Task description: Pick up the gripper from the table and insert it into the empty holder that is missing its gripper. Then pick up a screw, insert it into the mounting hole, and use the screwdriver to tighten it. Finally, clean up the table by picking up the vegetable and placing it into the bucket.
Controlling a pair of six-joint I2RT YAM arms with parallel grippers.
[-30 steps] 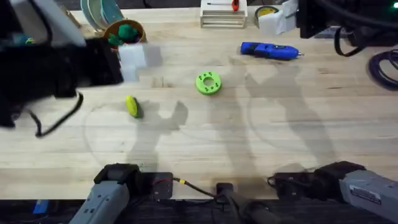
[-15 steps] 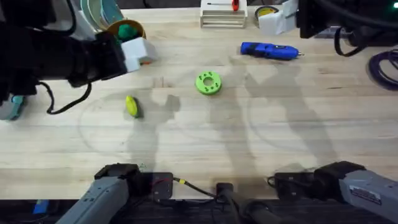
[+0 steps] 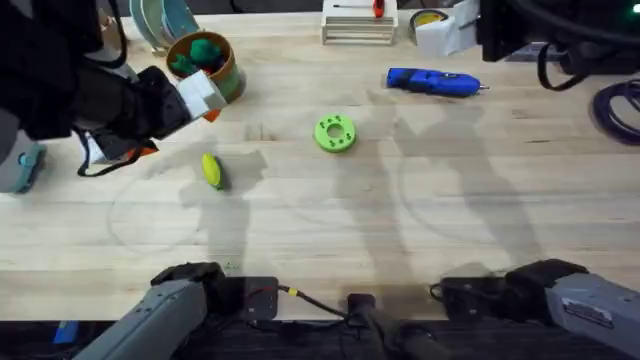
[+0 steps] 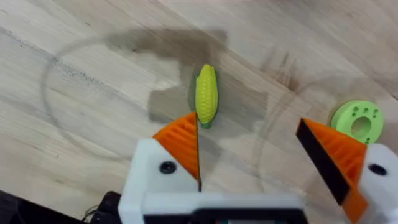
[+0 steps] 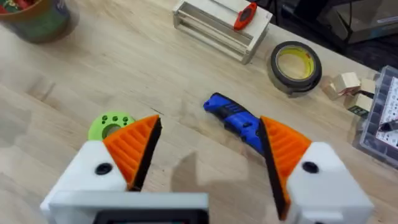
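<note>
- Both arm bases sit at the near edge of the table [image 3: 330, 240], the left at the near-left corner side, the right at the near-right.
- The vegetable [image 3: 212, 170] lies on bare wood left of the table's middle, a yellow-green oblong resting flat; in the left wrist view it reads as a small corn cob [image 4: 206, 94], touching nothing.
- The left pincer [image 4: 258, 158] hangs above the table over the vegetable, its orange ribbed fingers [image 4: 181, 142] spread wide apart with nothing between them; the cob lies just beyond the tip of one finger.
- In the overhead view that arm shows large and dark along the left edge, its white pincer block [image 3: 200, 92] raised between the vegetable and the bucket.
- A green ring disc [image 3: 335, 133] with holes lies near the table's middle, well apart from the vegetable.
- The right pincer [image 5: 208, 149] is wide open too, orange fingers [image 5: 134, 146] parted and holding nothing; it hovers high above the disc and the screwdriver.
- The screwdriver [image 3: 432, 81] lies flat toward the far-right part of the table, its thin metal tip pointing to the right edge.
- The bucket [image 3: 205, 62] stands upright near the far-left corner with green items inside it.
- At the far edge stands a white rack [image 3: 359, 22] carrying a small red-handled tool [image 3: 378, 8], with a tape roll [image 5: 295, 65] beside it.
</note>
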